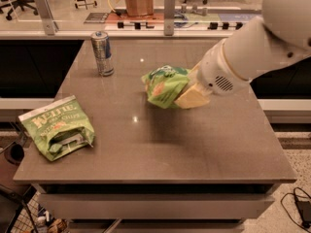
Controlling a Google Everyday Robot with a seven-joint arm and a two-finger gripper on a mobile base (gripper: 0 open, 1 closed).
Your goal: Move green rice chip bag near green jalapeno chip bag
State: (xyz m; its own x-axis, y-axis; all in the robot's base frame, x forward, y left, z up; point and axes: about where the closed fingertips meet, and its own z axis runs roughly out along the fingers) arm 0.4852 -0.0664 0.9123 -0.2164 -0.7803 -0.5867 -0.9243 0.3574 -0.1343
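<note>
The green rice chip bag (164, 85), small and bright green with a dark oval logo, hangs above the middle of the table, held in my gripper (187, 93). The gripper's yellowish fingers are shut on the bag's right side, with the white arm reaching in from the upper right. The green jalapeno chip bag (56, 126), larger and flatter with white "Kettle" lettering, lies at the table's front left corner. The held bag is well to the right of it, about a third of the table's width away.
A blue and silver can (102, 53) stands at the back left of the grey table (194, 149). Behind the table runs a counter with posts and a brown paper bag (138, 0). A cable lies on the floor at the right.
</note>
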